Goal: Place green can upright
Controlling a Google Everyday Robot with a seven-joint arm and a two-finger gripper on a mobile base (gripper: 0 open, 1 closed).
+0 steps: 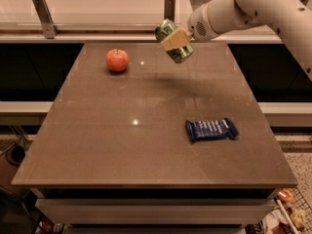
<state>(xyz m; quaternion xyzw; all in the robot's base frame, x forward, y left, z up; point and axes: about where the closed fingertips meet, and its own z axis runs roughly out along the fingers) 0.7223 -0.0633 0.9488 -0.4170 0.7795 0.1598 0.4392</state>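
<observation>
Pincer (174, 40) up in the air over the far side of the surface (146, 150), and it is clamped on the green can (182, 54). One tan finger pad (176, 37) lies straight across the can's middle, pressed against the green wall. The can hangs clear of the surface, touching nothing below. It is tilted, not upright: the upper end leans back and to the left of the view, the lower end points down toward the right. Pale markings show on the green body near the top end.

White arm (253, 9) reaches in from the upper right corner, its rounded wrist sitting just right of the can. A soft dark shadow (187, 84) spreads on the brown surface beneath the held can.

Over on the far left part of the surface sits the red-orange apple (117, 60), resting on its own, well apart from the can and the pincer. Down on the near right part lies the dark blue snack wrapper (211, 129), flat on the surface, long side running left to right, well apart from both the apple and the can.

Behind the surface runs a pale counter (97, 4), with two upright metal posts (43, 14) standing on it, one at the left and one just behind the can.
</observation>
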